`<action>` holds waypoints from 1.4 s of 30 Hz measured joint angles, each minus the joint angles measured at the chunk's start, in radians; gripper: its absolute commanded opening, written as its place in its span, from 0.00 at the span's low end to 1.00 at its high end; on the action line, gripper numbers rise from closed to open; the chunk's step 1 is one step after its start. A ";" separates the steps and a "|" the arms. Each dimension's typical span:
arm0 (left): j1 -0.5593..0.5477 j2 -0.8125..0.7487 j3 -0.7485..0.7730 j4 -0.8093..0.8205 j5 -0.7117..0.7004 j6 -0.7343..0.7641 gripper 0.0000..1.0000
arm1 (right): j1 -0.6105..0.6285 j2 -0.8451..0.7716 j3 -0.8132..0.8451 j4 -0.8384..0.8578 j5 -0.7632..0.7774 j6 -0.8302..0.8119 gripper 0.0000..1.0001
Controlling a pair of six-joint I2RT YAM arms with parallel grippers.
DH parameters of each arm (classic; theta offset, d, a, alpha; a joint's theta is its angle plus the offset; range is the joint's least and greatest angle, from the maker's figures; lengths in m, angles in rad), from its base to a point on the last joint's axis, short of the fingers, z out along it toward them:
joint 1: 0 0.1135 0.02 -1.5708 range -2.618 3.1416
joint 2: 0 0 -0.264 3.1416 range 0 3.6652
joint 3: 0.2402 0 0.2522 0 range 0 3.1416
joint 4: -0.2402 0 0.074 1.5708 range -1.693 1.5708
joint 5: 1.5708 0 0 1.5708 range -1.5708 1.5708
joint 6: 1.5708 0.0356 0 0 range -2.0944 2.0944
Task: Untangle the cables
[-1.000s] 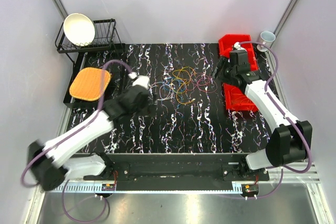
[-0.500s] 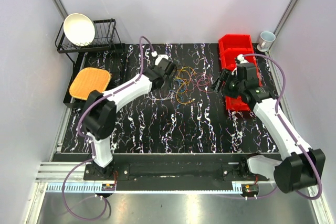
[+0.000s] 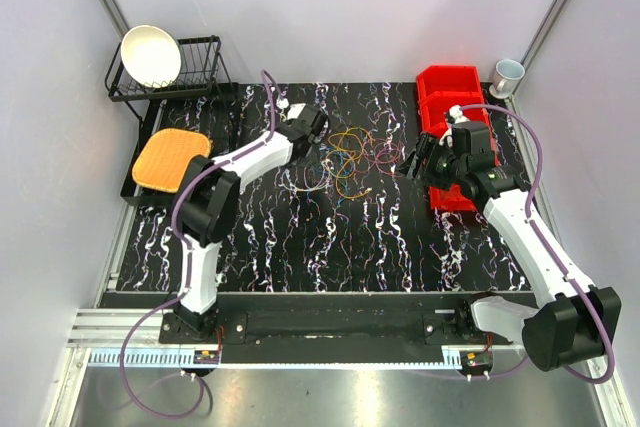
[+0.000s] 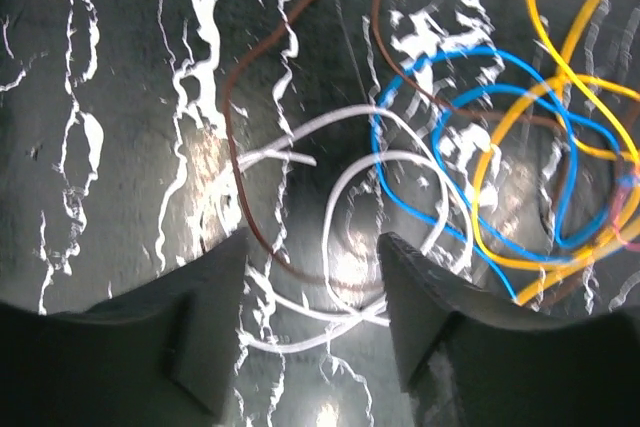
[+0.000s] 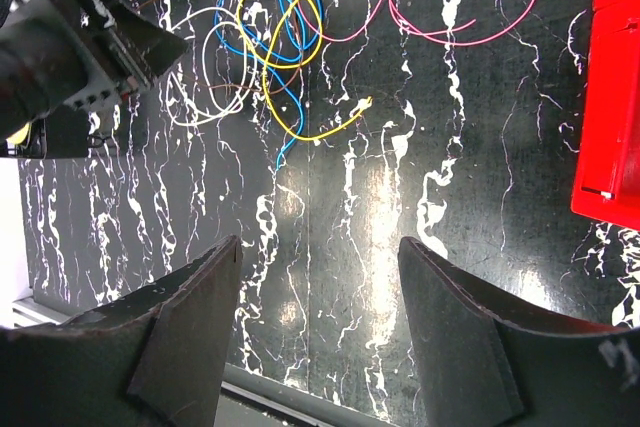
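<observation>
Left tool, apart, straddles the white cable; close on 1 strand only. Right tool apart, empty.

No legible text, label, brand, number or sign was found in any view. The white strip along the near rail carried fine tick marks; no figures could be read.

Pale lilac walls enclose a black table (white-veined like marble), glossy under bright light.
</observation>
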 measured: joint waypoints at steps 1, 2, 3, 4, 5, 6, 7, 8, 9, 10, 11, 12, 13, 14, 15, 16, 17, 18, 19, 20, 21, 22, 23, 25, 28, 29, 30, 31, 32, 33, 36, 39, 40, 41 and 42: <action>0.008 0.010 0.005 0.003 0.003 -0.003 0.42 | 0.000 0.000 -0.001 0.000 -0.001 0.000 0.70; 0.014 0.019 0.010 0.004 0.005 -0.005 0.26 | 0.000 0.000 -0.002 0.000 -0.001 0.000 0.70; 0.018 0.026 0.013 0.005 0.008 -0.007 0.15 | 0.000 0.000 -0.003 0.000 -0.001 0.000 0.70; 0.023 0.034 0.016 0.007 0.010 -0.008 0.06 | 0.000 0.000 -0.005 0.000 -0.001 0.000 0.70; 0.027 0.041 0.020 0.008 0.019 -0.004 0.00 | 0.000 0.000 -0.007 0.000 -0.001 0.000 0.70; 0.031 0.047 0.024 0.010 0.024 -0.008 0.00 | 0.000 0.000 -0.008 0.000 -0.001 0.000 0.70; 0.035 0.052 0.031 0.010 0.034 -0.005 0.00 | 0.000 0.000 -0.009 -0.002 -0.001 0.000 0.70; 0.038 0.054 0.037 0.009 0.040 -0.002 0.00 | 0.000 0.000 -0.009 -0.001 -0.001 0.000 0.70; 0.039 0.054 0.043 0.007 0.049 0.006 0.00 | 0.000 0.000 -0.009 -0.001 -0.001 0.000 0.70; 0.039 0.053 0.055 0.003 0.050 0.016 0.00 | 0.000 0.000 -0.009 -0.002 -0.001 0.000 0.70; 0.039 0.048 0.069 0.001 0.051 0.026 0.00 | 0.000 0.000 -0.009 -0.002 -0.001 0.000 0.70; 0.036 0.039 0.082 -0.001 0.051 0.045 0.00 | 0.000 0.000 -0.009 -0.002 -0.001 0.000 0.70; 0.032 0.021 0.100 -0.011 0.053 0.067 0.00 | 0.000 0.000 -0.009 -0.002 -0.001 0.000 0.70; 0.027 0.002 0.120 -0.023 0.056 0.087 0.01 | 0.000 0.000 -0.009 -0.002 0.000 0.001 0.70; 0.019 -0.023 0.154 -0.037 0.066 0.114 0.01 | 0.000 -0.001 -0.009 -0.002 0.000 0.002 0.71; 0.011 -0.050 0.196 -0.051 0.082 0.138 0.02 | 0.000 -0.002 -0.009 -0.002 0.000 0.002 0.70; 0.002 -0.085 0.242 -0.052 0.105 0.164 0.02 | 0.000 -0.003 -0.009 -0.002 0.000 0.003 0.70; -0.005 -0.134 0.290 -0.048 0.131 0.194 0.02 | 0.000 -0.006 -0.009 -0.002 0.001 0.003 0.70; -0.011 -0.175 0.319 -0.041 0.155 0.214 0.02 | 0.000 -0.008 -0.008 -0.002 0.001 0.005 0.70; -0.018 -0.226 0.343 -0.032 0.193 0.238 0.02 | 0.000 -0.011 -0.008 -0.004 0.001 0.007 0.70; -0.023 -0.298 0.364 -0.019 0.236 0.267 0.02 | 0.000 -0.015 -0.006 -0.007 0.001 0.011 0.71; -0.025 -0.344 0.370 -0.010 0.266 0.283 0.01 | 0.000 -0.021 -0.005 -0.009 0.001 0.013 0.71; -0.026 -0.410 0.366 0.007 0.306 0.302 0.01 | 0.000 -0.029 0.001 -0.018 0.000 0.018 0.70; -0.026 -0.509 0.332 0.037 0.359 0.323 0.00 | 0.000 -0.047 0.010 -0.021 -0.001 0.025 0.71; -0.026 -0.641 0.179 0.074 0.430 0.335 0.00 | 0.000 -0.098 0.025 -0.021 -0.008 0.033 0.71; -0.026 -0.669 0.122 0.083 0.452 0.338 0.00 | 0.000 -0.120 0.028 -0.019 -0.014 0.036 0.71; -0.026 -0.686 0.069 0.082 0.482 0.339 0.00 | 0.000 -0.138 0.029 -0.019 -0.026 0.037 0.71; -0.026 -0.698 0.012 0.082 0.515 0.342 0.00 | 0.000 -0.162 0.032 -0.018 -0.038 0.037 0.71; -0.026 -0.699 -0.043 0.080 0.548 0.346 0.00 | 0.000 -0.187 0.034 -0.012 -0.056 0.037 0.71; -0.026 -0.691 -0.091 0.072 0.581 0.351 0.00 | 0.000 -0.204 0.034 -0.003 -0.082 0.037 0.71; -0.026 -0.673 -0.232 0.010 0.699 0.368 0.00 | 0.000 -0.244 0.036 0.042 -0.188 0.037 0.69; -0.026 -0.676 -0.265 -0.019 0.786 0.382 0.00 | 0.000 -0.237 0.037 0.108 -0.326 0.048 0.66; -0.026 -0.680 -0.266 -0.017 0.826 0.387 0.00 | 0.000 -0.227 0.037 0.130 -0.378 0.054 0.65; -0.026 -0.688 -0.266 -0.013 0.861 0.390 0.00 | 0.000 -0.211 0.037 0.160 -0.432 0.061 0.62; -0.026 -0.697 -0.266 -0.008 0.888 0.393 0.00 | 0.000 -0.201 0.037 0.176 -0.463 0.067 0.61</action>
